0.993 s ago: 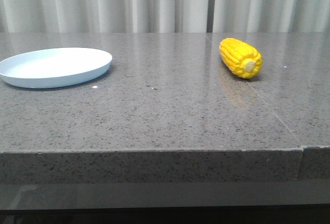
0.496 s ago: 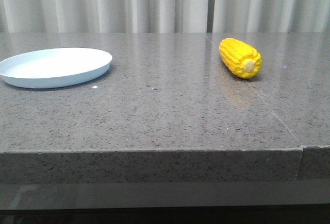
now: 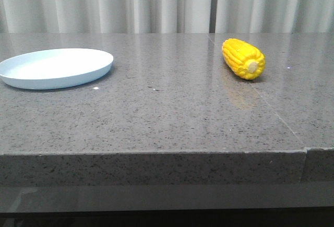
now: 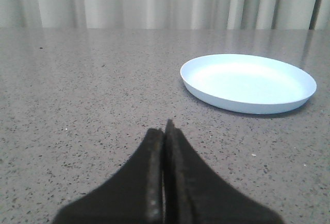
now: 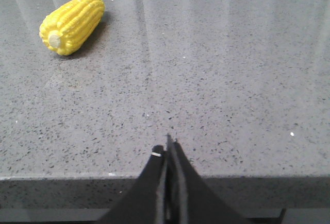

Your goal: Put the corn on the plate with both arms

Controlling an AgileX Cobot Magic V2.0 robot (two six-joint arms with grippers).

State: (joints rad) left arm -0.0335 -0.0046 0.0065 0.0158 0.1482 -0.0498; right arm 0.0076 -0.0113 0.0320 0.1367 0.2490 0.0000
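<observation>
Nothing moved: corn (image 3: 243, 58), plate (image 3: 56, 68) where before.

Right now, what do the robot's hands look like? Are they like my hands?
Not like yours. Each one shows only two fingers, dark black, wide at the base and narrowing to a pointed tip like a beak. The left gripper looks matte and slightly rough. The right gripper looks the same, with a tiny white speck near its tip. No cables or markings show.

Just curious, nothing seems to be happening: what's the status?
Both jaws shut, empty: left gripper, right gripper. Corn on table, untouched. Plate bare. Nothing between.
</observation>
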